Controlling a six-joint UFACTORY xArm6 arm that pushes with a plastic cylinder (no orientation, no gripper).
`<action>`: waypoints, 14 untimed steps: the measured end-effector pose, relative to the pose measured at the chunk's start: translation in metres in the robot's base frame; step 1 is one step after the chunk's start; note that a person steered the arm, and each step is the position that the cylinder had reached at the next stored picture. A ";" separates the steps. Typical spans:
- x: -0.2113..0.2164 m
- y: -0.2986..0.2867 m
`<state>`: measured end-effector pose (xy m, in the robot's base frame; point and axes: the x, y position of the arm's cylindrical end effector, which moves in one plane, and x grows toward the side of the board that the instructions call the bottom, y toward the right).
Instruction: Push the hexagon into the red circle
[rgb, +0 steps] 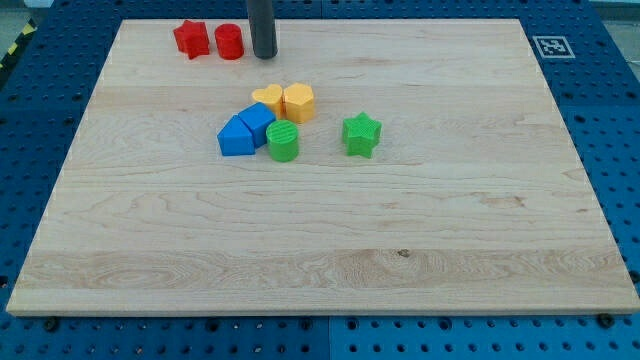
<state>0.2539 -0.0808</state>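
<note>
The orange hexagon (299, 102) sits near the board's upper middle, touching an orange heart (267, 97) on its left. The red circle (229, 42) stands near the board's top edge, with a red star (191, 39) just to its left. My tip (264, 56) is down at the top of the board, just to the right of the red circle and apart from it. It is above the orange hexagon in the view, with a gap between them.
Two blue blocks (246, 129) sit just below the orange heart. A green circle (283, 142) touches them on the right. A green star (361, 135) stands alone further right. A marker tag (550, 46) lies off the board's top right corner.
</note>
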 end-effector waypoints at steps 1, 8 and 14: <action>-0.020 -0.012; 0.128 0.134; 0.129 0.072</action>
<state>0.3826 -0.0091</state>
